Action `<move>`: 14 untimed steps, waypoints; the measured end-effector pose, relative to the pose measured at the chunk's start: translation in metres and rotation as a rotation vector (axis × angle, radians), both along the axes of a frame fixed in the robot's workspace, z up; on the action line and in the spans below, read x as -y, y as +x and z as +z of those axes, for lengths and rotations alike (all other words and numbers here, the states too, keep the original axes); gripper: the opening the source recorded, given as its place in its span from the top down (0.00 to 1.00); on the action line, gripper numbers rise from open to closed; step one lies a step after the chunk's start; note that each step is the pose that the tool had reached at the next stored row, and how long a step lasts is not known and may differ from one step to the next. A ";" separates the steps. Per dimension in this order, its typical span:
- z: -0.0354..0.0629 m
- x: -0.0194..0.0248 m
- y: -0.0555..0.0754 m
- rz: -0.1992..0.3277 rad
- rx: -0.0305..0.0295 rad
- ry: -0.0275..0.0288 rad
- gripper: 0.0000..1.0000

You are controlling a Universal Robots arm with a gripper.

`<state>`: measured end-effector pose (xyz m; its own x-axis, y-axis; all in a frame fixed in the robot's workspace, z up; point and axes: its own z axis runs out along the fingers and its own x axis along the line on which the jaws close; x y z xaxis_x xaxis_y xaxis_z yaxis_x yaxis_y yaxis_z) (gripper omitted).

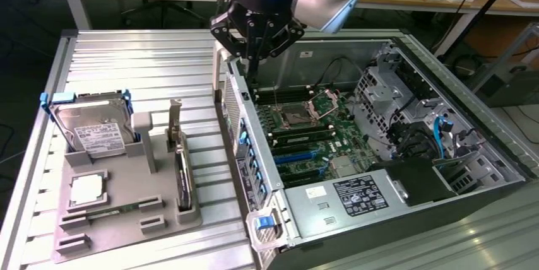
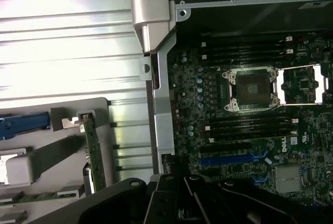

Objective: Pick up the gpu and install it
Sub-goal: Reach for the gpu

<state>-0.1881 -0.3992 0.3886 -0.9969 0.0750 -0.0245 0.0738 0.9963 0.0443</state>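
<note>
The gpu (image 1: 179, 168) stands on its long edge in a slot of the grey holder (image 1: 126, 219), its silver bracket (image 1: 175, 118) pointing up. In the wrist view the gpu (image 2: 93, 153) shows edge-on beside the case wall. My gripper (image 1: 250, 65) hangs above the rear wall of the open computer case (image 1: 252, 156), to the exterior view's right of the gpu and well above it. Its fingers are shut with nothing between them. The motherboard (image 1: 316, 137) lies open, with blue expansion slots (image 2: 234, 158) past the CPU socket (image 2: 252, 88).
A silver hard drive (image 1: 91, 130) in a blue-edged cradle, a small square chip (image 1: 87, 188) and a green RAM stick (image 1: 110, 210) share the holder. The power supply (image 1: 354, 195) lies along the case's near side, and the drive cage and cables (image 1: 421, 134) crowd the case's right side. The ribbed metal table (image 1: 151, 68) surrounds everything.
</note>
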 end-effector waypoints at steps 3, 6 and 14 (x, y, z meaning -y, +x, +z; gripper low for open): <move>-0.0001 0.0001 -0.003 0.000 0.0000 0.0000 0.89; -0.0003 0.0002 -0.006 0.000 0.0000 0.0000 0.89; -0.0006 0.0002 -0.012 0.000 -0.0001 0.0000 0.89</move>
<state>-0.2005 -0.3994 0.3880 -0.9969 0.0750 -0.0244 0.0738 0.9963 0.0442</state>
